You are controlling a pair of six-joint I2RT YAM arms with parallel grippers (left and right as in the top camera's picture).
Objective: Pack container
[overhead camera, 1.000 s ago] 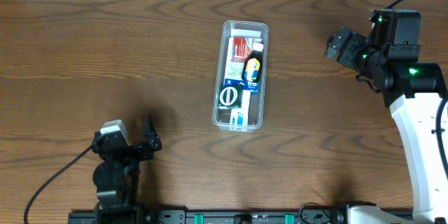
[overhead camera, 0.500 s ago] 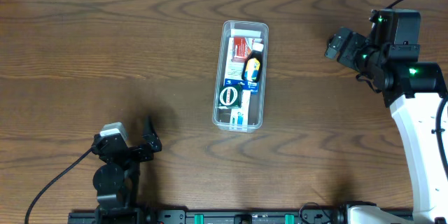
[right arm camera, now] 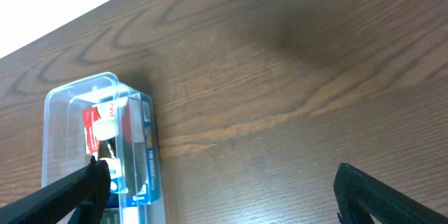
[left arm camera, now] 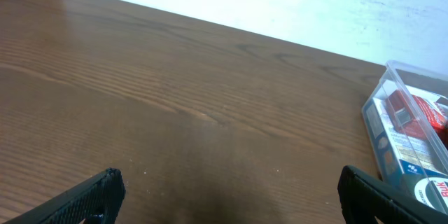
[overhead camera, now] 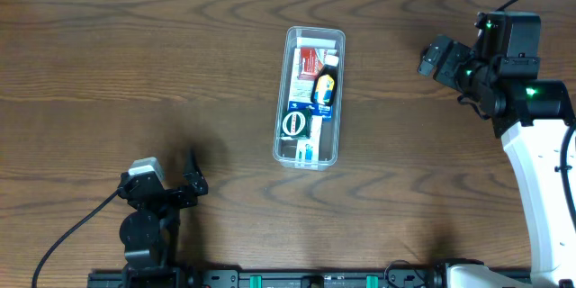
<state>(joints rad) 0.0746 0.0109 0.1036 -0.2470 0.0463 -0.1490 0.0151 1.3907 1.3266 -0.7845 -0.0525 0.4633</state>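
The clear plastic container (overhead camera: 309, 96) lies lengthwise at the table's middle, filled with several small boxes and a dark bottle. It also shows at the right edge of the left wrist view (left arm camera: 409, 133) and at the lower left of the right wrist view (right arm camera: 98, 147). My left gripper (overhead camera: 192, 176) is open and empty near the front left, well apart from the container; its fingers show in the left wrist view (left arm camera: 227, 196). My right gripper (overhead camera: 434, 57) is open and empty at the far right, apart from the container, and shows in the right wrist view (right arm camera: 224, 192).
The brown wooden table (overhead camera: 135, 63) carries only the container. A white wall runs along the table's far edge (left arm camera: 280, 0). The right arm's white link reaches along the right side.
The left gripper has not moved. The right arm and the container have not moved.
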